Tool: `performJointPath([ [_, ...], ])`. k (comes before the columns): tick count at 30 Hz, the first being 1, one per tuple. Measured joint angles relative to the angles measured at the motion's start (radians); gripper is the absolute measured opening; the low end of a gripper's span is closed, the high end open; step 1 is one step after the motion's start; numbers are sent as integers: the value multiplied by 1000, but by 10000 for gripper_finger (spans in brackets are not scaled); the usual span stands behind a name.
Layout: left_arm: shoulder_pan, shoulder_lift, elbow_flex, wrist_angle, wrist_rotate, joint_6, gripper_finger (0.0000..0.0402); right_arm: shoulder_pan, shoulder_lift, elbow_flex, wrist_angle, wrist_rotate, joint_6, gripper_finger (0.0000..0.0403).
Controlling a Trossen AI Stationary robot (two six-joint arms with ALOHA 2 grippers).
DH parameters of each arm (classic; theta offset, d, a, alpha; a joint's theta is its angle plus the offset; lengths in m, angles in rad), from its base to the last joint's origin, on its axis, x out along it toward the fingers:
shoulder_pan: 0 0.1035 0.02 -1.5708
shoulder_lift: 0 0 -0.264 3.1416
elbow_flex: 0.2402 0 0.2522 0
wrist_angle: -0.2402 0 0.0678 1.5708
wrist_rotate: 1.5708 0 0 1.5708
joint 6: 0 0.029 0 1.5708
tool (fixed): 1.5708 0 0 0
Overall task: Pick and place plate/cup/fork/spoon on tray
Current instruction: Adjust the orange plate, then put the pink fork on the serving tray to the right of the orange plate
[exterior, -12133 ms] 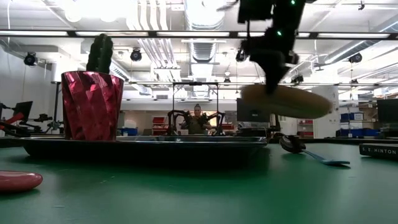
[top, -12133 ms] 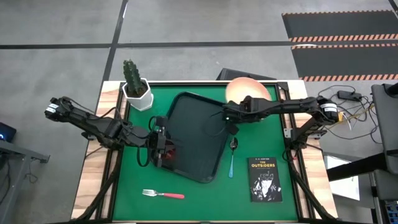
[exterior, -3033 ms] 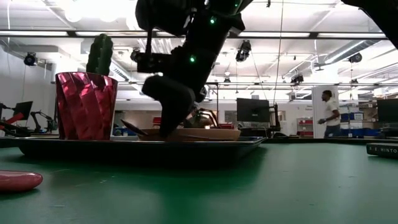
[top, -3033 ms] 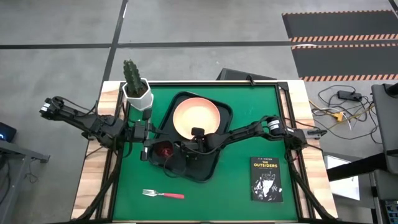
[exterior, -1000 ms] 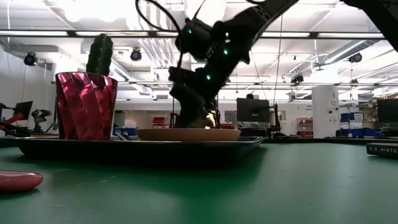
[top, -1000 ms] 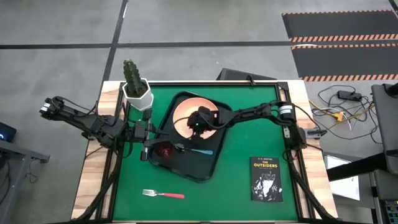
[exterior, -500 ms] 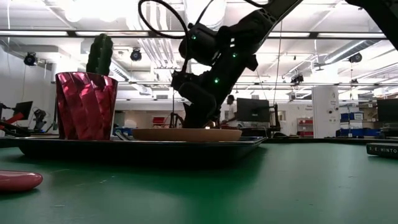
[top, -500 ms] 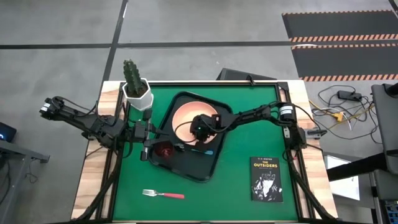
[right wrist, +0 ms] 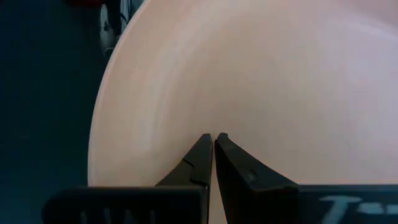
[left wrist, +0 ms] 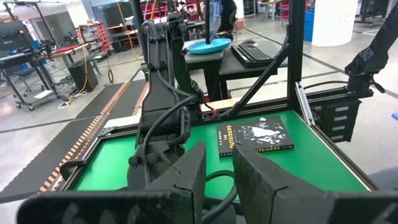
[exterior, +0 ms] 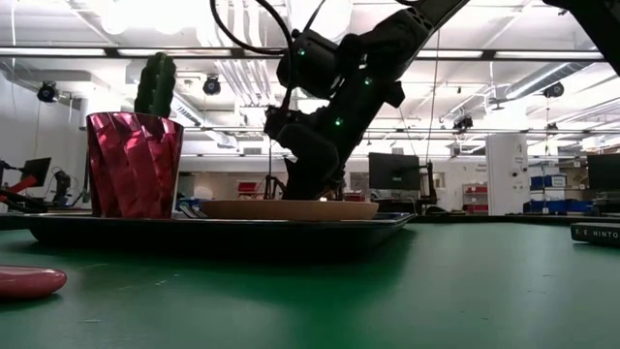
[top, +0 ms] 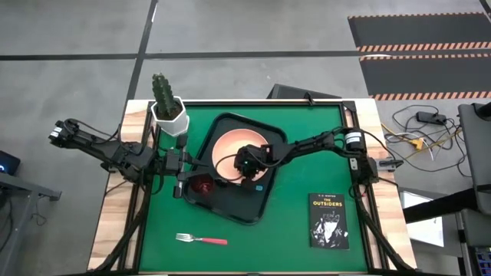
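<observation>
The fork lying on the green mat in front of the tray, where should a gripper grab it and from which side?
Probably the fork is best taken at the middle of its pink-red handle, from straight above. It lies flat on the table, apart from the tray, with open mat all round; the fingers should straddle the slim handle across its width.

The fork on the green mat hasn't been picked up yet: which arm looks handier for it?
Probably the left. Its claw waits at the tray's left edge, nearer the fork; the right claw is over the plate.
</observation>
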Motion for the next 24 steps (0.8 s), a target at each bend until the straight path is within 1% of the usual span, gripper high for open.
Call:
performJointPath([
  [3, 0, 0, 0, 0, 0, 0, 61, 9, -20, 1, -11, 29, 11, 9],
  [7, 0, 0, 0, 0, 0, 0, 61, 37, -97, 6, -40, 43, 16, 9],
  [10, 0, 1, 0, 1, 0, -1, 61, 84, -170, -4, -65, 79, 21, 9],
  [13, -1, 8, 1, 5, 0, -2, 61, 161, -246, -47, -61, 155, 35, 8],
  [16, -7, 22, 1, 18, 0, -2, 61, 248, -318, -113, -20, 227, 75, 8],
  [18, -12, 35, 3, 42, 0, -2, 61, 305, -355, -169, 26, 241, 103, 8],
  [21, -26, 69, 23, 56, 1, -3, 61, 385, -392, -273, 153, 300, 117, 8],
  [24, -49, 121, 56, 57, 0, -3, 61, 448, -420, -370, 292, 373, 94, 8],
])
